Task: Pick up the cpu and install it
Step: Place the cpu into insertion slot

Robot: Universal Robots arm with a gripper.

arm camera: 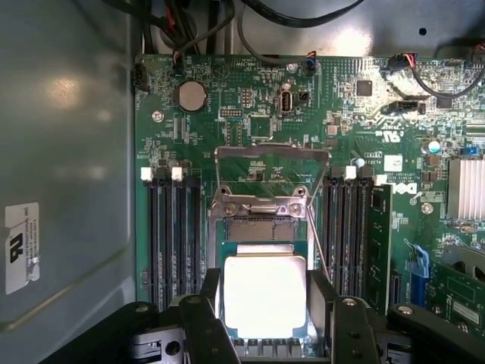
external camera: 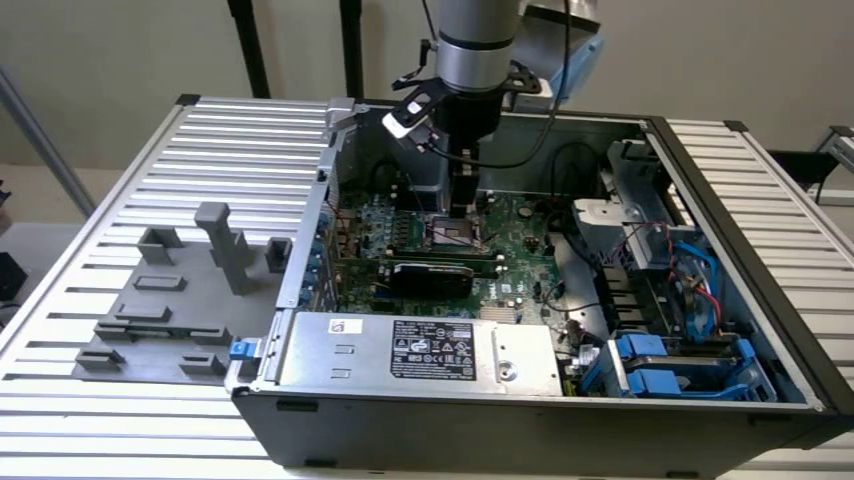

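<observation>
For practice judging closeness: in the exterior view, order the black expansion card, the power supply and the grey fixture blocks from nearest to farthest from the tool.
1. Black expansion card, on the motherboard beside the tool.
2. Power supply, along the case's near wall.
3. Grey fixture blocks, outside the case on the exterior view's left.

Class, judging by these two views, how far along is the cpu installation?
Done: the cpu is at the socket. In hand: the gripper clamps its two sides there. Left: whether it is seated cannot be told, and the load plate stands open.
</observation>
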